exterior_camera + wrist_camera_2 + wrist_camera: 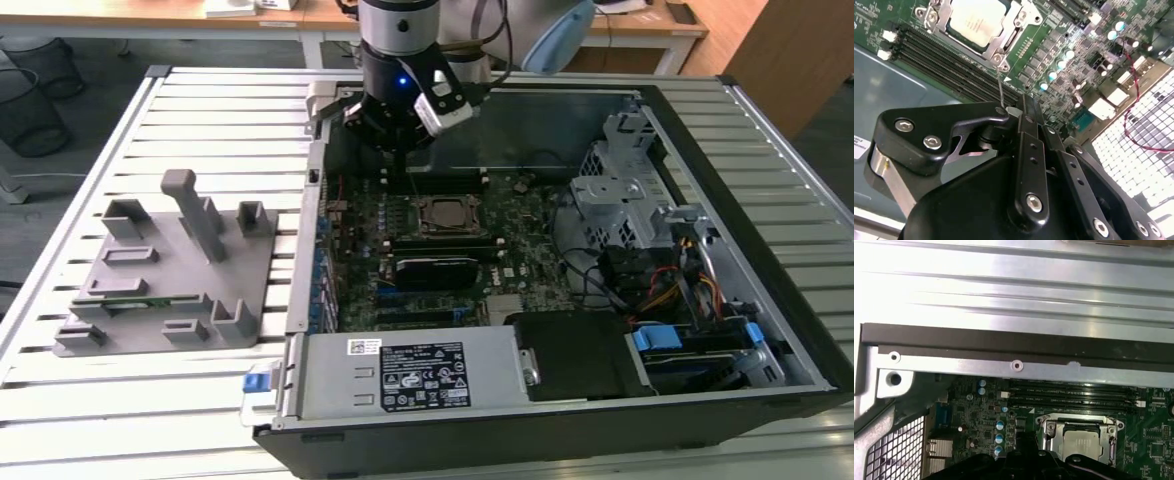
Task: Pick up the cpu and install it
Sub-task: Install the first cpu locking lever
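The cpu (pixel 441 213) lies flat inside the motherboard socket, its silver top showing within the metal frame in both wrist views (pixel 976 22) (pixel 1081 445). My gripper (pixel 400 150) hangs over the rear of the motherboard, just beyond the socket and a little above the board. Its fingers are closed together (pixel 1013 107). A thin metal socket lever (pixel 1000 85) rises from the socket's corner up to the fingertips and appears pinched between them.
The open black computer case (pixel 747 130) lies on a slatted metal table. Memory slots (pixel 954 65) run beside the socket. A power supply (pixel 400 375) and a drive cage (pixel 627 190) fill the case's near and right sides. A grey fixture tray (pixel 160 270) stands at the exterior view's left.
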Motion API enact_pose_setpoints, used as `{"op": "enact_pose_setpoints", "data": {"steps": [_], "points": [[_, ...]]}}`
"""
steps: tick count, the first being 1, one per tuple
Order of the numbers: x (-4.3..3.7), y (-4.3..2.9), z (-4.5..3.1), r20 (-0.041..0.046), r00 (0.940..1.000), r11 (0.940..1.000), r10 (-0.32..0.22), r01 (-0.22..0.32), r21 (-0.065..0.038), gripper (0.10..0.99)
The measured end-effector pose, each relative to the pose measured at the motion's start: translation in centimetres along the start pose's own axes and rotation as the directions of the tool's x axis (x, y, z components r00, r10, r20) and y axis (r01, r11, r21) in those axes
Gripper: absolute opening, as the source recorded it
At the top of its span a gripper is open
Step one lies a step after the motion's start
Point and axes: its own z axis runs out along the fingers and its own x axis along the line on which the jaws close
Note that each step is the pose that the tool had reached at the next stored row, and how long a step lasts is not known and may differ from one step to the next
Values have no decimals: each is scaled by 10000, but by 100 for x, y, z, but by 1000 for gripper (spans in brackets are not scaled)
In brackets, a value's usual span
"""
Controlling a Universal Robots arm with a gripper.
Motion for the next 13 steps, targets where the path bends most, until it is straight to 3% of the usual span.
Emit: {"op": "enact_pose_setpoints", "data": {"steps": [6,13], "points": [[-47,21,4,0,10000,10000,1,-1,-1,106],[-216,12,8,-7,10000,10000,-1,1,0,106]]}}
